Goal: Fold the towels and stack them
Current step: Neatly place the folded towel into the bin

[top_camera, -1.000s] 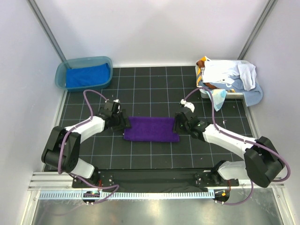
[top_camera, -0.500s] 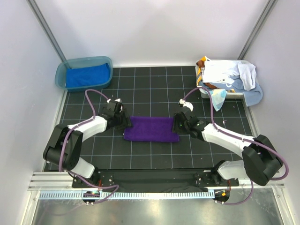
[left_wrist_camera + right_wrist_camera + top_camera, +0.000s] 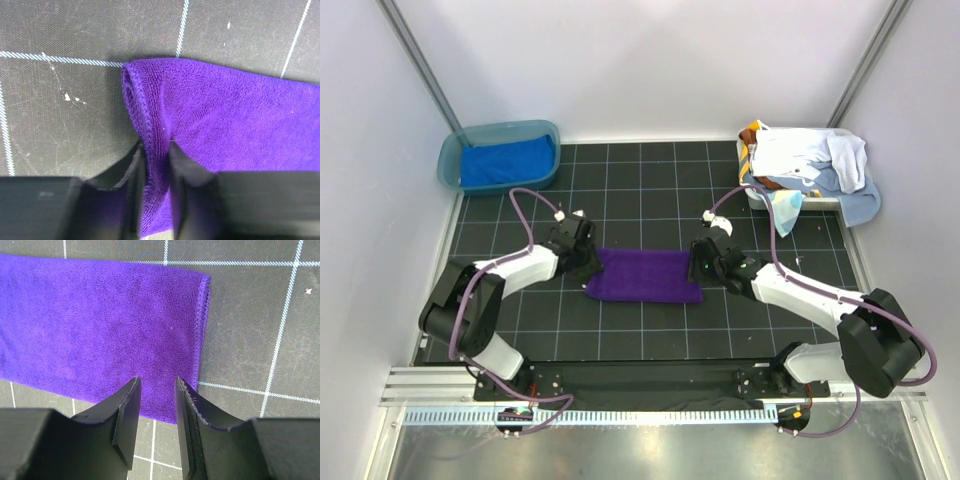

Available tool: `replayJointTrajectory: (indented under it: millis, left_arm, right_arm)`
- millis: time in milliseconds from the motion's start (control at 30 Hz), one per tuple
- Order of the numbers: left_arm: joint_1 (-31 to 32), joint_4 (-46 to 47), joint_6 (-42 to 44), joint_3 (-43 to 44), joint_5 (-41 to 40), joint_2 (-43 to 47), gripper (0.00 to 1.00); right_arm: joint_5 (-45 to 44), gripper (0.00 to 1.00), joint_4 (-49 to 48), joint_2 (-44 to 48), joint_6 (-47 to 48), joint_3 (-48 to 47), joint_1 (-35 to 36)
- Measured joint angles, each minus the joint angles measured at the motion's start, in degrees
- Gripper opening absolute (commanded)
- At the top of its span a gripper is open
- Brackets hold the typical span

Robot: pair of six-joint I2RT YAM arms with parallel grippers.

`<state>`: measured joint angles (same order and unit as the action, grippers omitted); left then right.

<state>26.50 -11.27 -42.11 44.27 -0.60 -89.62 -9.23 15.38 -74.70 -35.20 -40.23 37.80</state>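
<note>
The purple towel (image 3: 645, 276) lies at the middle of the table (image 3: 650, 190). The left end effector (image 3: 156, 151) pinches its left edge, while the right end effector (image 3: 157, 390) stands parted over its right edge, holding nothing. Lifting now could drag it lopsided and spoil the fold.

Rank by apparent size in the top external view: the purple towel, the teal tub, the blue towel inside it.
1. teal tub, only slightly larger than the next.
2. purple towel.
3. blue towel, clearly smallest.
</note>
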Motion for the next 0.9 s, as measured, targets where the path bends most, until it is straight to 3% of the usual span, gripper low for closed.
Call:
replayJointTrajectory:
  millis: [67,200,400,900]
  left_arm:
    - [0.4,-0.4,-0.1,0.6,-0.5,-0.6,0.12]
    - [1.7,-2.7,0.4,2.8,-2.4,-1.9,0.0]
    - [3.7,-9.9,2.0,10.6,-6.7,-6.9,0.0]
    - [5.4,-22.8,17.6,47.5,-29.4,-33.4,0.0]
  right_arm:
    - [0.0,0.4,0.0,0.2,0.2,0.0,0.0]
    - [0.2,0.4,0.1,0.5,0.5,0.0,-0.1]
    - [0.3,0.4,0.1,1.2,0.8,0.0,-0.2]
    - [0.4,0.4,0.7,0.9,2.5,-4.2,-0.3]
